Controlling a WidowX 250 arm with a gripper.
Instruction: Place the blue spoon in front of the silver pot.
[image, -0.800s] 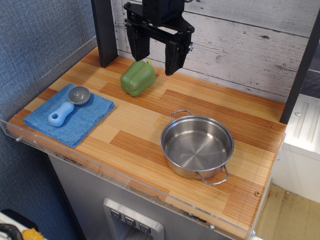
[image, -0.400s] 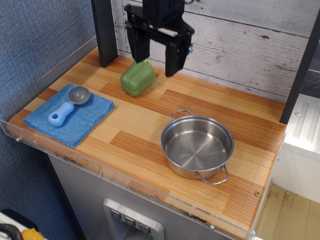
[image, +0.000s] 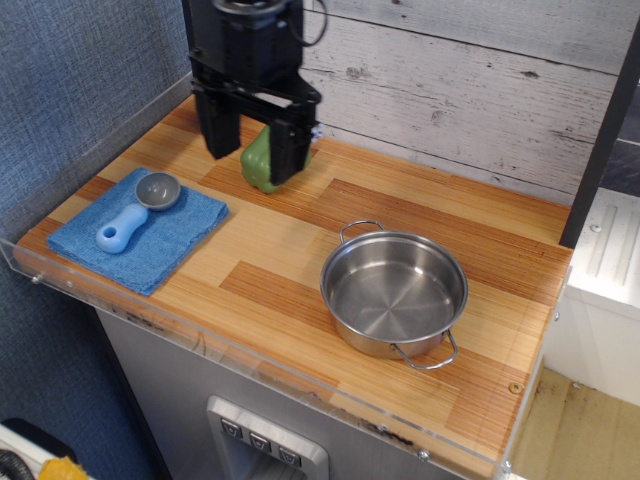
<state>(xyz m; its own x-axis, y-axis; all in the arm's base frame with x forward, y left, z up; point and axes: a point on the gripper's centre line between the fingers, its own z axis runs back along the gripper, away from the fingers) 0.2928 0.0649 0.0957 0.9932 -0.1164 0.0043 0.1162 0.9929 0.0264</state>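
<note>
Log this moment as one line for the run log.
gripper: open, empty, above table | blue spoon: on blue cloth, untouched | silver pot: empty | green pepper: partly hidden

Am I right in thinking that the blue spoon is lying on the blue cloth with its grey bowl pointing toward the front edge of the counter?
Not quite. The observation.image view shows the blue spoon on the blue cloth, but its grey bowl points toward the back wall; the handle end lies nearer the front edge.
</note>
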